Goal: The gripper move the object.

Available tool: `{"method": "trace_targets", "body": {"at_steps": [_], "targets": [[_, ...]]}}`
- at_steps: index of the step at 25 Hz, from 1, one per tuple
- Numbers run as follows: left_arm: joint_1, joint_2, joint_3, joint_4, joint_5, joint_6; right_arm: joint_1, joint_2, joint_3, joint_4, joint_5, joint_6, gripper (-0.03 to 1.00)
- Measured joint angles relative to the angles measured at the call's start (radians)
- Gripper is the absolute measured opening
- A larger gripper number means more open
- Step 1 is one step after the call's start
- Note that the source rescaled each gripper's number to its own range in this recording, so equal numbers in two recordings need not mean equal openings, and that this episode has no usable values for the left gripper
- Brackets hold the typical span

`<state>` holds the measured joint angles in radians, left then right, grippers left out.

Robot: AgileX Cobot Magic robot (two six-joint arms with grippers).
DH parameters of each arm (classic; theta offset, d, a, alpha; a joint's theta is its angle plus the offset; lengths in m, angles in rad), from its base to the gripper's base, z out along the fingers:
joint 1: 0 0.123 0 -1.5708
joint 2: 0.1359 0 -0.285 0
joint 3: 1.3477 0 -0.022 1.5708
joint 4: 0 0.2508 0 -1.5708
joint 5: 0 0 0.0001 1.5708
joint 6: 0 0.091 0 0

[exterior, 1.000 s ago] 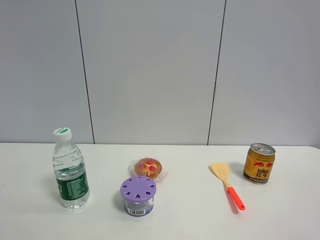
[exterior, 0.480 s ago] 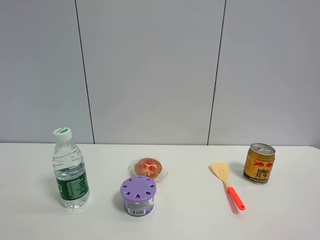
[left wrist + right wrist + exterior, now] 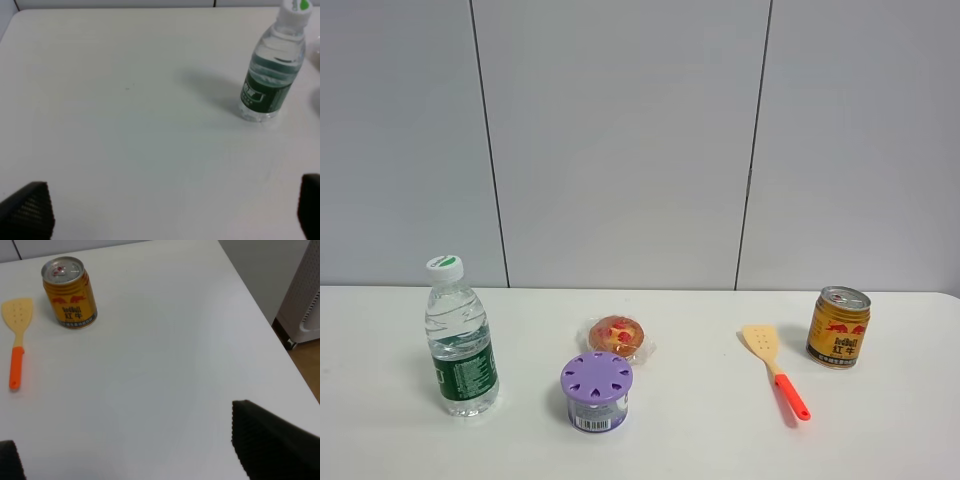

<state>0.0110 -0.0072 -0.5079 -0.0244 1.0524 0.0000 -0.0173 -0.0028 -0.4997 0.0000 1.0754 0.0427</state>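
Note:
The clear water bottle (image 3: 460,340) with a white cap and dark green label stands upright at the left of the white table. It also shows in the left wrist view (image 3: 272,67), far from my left gripper (image 3: 170,215), whose black fingertips (image 3: 30,210) are spread wide apart and empty. My right gripper (image 3: 130,455) is open and empty, with one black fingertip (image 3: 270,440) over bare table near the right edge. Neither gripper shows in the exterior high view.
A purple-lidded jar (image 3: 596,390) and a wrapped pastry (image 3: 618,336) sit mid-table. A yellow spatula with an orange handle (image 3: 776,381) (image 3: 16,340) and a gold drink can (image 3: 838,327) (image 3: 69,292) are at the right. The table's right edge (image 3: 260,305) borders the floor.

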Motion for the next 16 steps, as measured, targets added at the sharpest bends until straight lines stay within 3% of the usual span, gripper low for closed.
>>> {"method": "trace_targets", "body": {"at_steps": [16], "targets": [[0.000,0.000,0.000,0.000,0.000,0.000,0.000,0.000,0.000,0.000,0.000,0.000,0.60]]}}
